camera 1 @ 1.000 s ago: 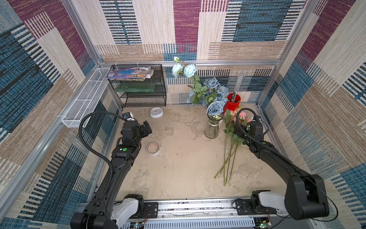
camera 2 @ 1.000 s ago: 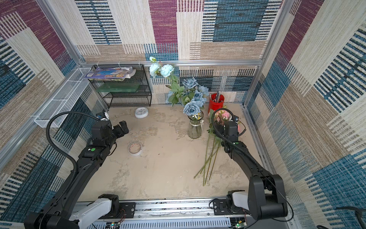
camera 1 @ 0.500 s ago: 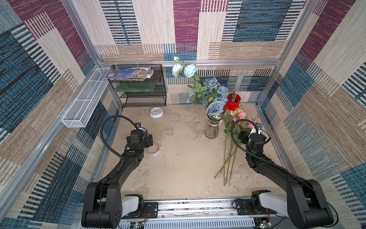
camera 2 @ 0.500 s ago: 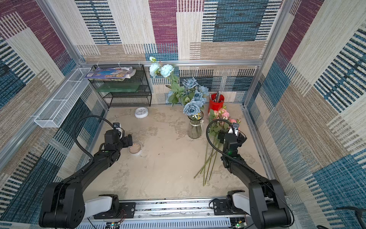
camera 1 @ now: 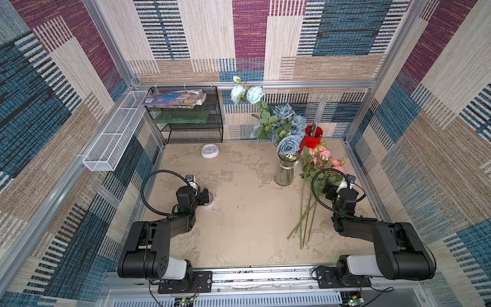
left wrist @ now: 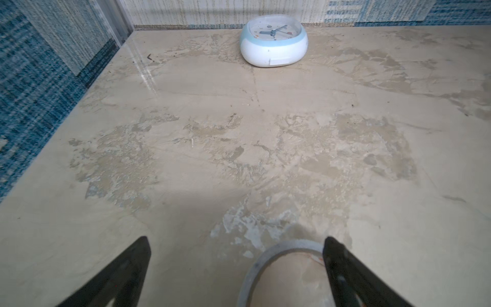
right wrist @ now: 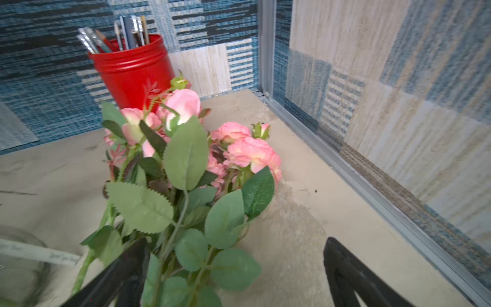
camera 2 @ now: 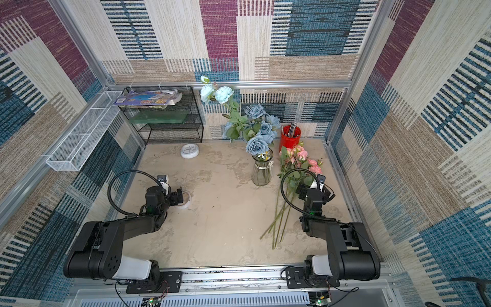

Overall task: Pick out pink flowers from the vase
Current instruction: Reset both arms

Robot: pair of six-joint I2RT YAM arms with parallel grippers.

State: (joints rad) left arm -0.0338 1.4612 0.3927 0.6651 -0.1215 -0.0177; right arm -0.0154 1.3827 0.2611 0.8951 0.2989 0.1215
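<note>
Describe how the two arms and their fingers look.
Both the left arm and right arm are matte black with boxy housings and a white shell at the base. A black ribbed cable loops off each wrist. The fingers are black, tapering to blunt tips.

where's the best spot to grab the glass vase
Probably the narrow banded neck of the vase, approached level from the near, open-table side: blue roses fill the top, and the pink flowers lie close on its right side.
</note>
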